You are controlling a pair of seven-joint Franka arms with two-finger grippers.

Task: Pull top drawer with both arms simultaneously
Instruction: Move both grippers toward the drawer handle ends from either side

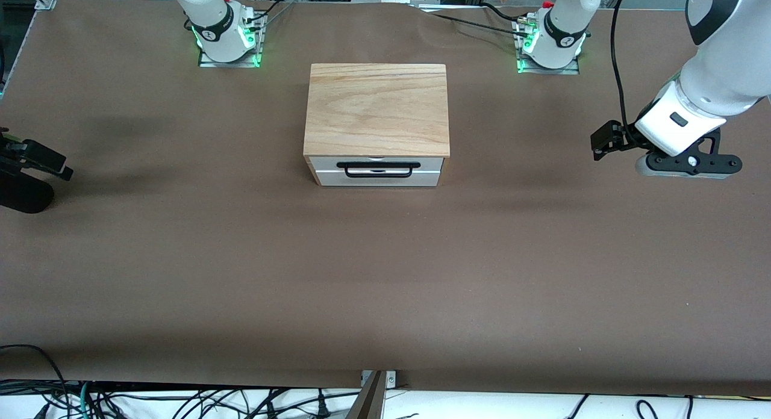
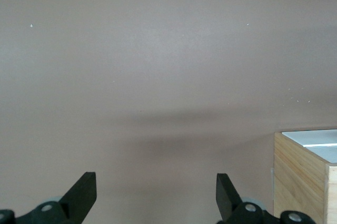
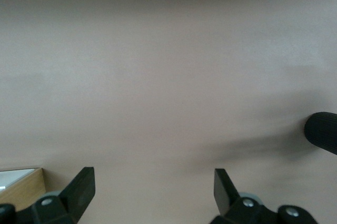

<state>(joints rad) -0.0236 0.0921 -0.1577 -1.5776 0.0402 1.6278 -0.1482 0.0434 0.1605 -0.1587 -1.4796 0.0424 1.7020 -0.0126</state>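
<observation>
The top drawer [image 1: 421,172] is closed in the wooden cabinet [image 1: 377,109] at the table's middle. Its white front panel carries a thin black bar handle [image 1: 378,169] and faces the front camera. My left gripper [image 1: 604,141] hangs over bare table toward the left arm's end, well apart from the cabinet. In the left wrist view it [image 2: 156,182] is open and empty, with a cabinet corner [image 2: 300,176] at the edge. My right gripper [image 1: 45,158] is over the table at the right arm's end. In the right wrist view it [image 3: 154,179] is open and empty.
The brown table cloth [image 1: 385,274] is bare around the cabinet. A black rounded object [image 1: 24,193] sits by my right gripper and also shows in the right wrist view [image 3: 322,132]. Both arm bases [image 1: 226,37] [image 1: 551,43] stand farther from the front camera than the cabinet.
</observation>
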